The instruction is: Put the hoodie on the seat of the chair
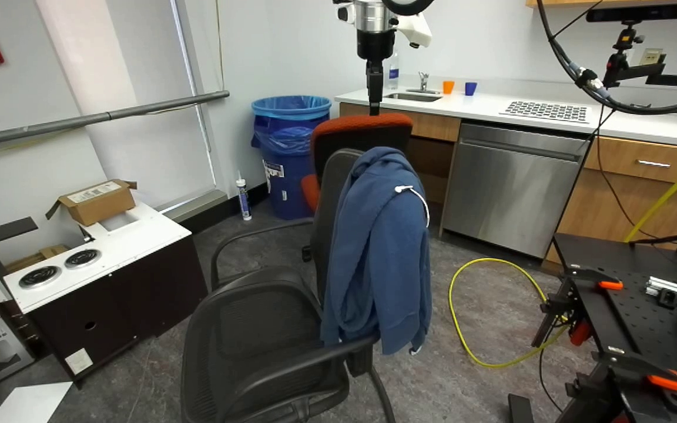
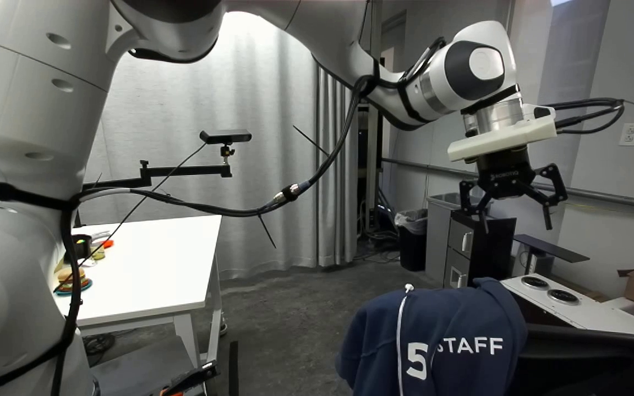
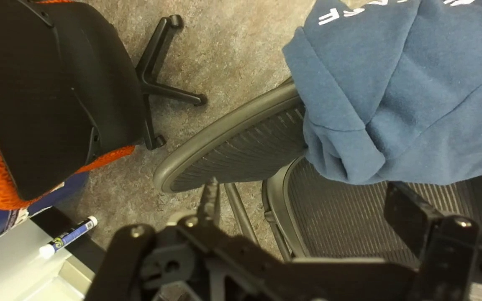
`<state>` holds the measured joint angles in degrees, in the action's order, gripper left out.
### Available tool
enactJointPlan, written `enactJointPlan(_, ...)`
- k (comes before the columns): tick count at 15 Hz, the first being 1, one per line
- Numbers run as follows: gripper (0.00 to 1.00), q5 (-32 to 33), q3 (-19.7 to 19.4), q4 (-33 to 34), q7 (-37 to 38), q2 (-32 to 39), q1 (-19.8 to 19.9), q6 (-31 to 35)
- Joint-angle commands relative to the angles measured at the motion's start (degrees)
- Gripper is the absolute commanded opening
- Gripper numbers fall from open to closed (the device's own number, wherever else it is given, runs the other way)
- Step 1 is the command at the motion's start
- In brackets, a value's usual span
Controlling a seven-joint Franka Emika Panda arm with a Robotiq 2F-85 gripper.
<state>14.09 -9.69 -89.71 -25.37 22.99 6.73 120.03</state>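
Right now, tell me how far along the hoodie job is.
Done: none of the transfer, by the look of it; the hoodie hangs over the chair back. In hand: perhaps an approach; the open gripper hangs higher than the hoodie, holding nothing. Left: grasp the hoodie, lift it off and lay it on the seat.

Arm [image 2: 333,33] is arched way up, with the chunky white lower part [image 2: 14,247] standing pretty much upright and the far end sloping down to the wrist [image 2: 474,71]; top of the bend is cropped off though. Gripper [image 2: 517,224] points roughly straight down in both exterior views, its two fingers [image 3: 408,213] spread wide apart. In an exterior view the fingertips [image 1: 375,108] line up edge-on, so they look like one skinny stick.
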Motion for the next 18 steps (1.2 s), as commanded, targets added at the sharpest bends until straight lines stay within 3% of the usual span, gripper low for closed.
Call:
enactJointPlan(1, 1.00, 1.41, 0.92, 4.31, 1.32, 5.92, 1.46, -3.26)
enactJointPlan(10, 1.00, 4.99, 0.23, 16.01, 3.18, 19.83, 1.46, -13.63)
enactJointPlan(11, 0.91, 5.22, 0.25, 17.49, 2.92, 20.82, 1.53, -14.78)
enactJointPlan(12, 0.74, 5.47, 0.25, 18.65, 2.66, 21.57, 1.55, -15.52)
enactJointPlan(18, 0.27, 5.37, 0.41, 23.45, 2.16, 23.45, 1.80, -19.33)
